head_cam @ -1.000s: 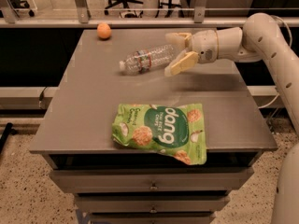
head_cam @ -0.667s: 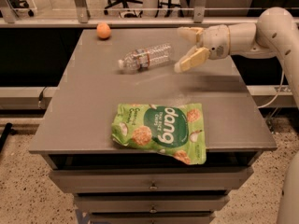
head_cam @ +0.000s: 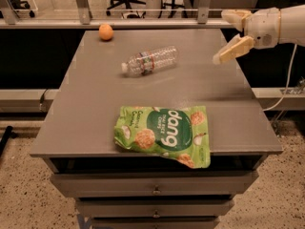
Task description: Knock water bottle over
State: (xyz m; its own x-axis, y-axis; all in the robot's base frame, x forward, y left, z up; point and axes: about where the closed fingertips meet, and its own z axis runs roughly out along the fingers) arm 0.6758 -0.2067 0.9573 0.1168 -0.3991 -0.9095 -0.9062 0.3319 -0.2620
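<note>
The water bottle (head_cam: 149,61) lies on its side on the grey table top (head_cam: 86,109), cap pointing left toward the table's left half, its white-and-red label band near the cap end. My gripper (head_cam: 228,36) is in the air above the table's right edge, well to the right of the bottle and apart from it. Its two cream fingers (head_cam: 233,49) are spread wide open and hold nothing.
An orange ball (head_cam: 106,32) sits at the back left of the table. A green snack bag (head_cam: 164,134) lies flat at the front, overhanging the front edge. Drawers are below the table top. Office chairs and railing posts stand behind.
My gripper has drawn back to the right and slightly up, away from the bottle. The bottle stays lying on its side in the same place.
</note>
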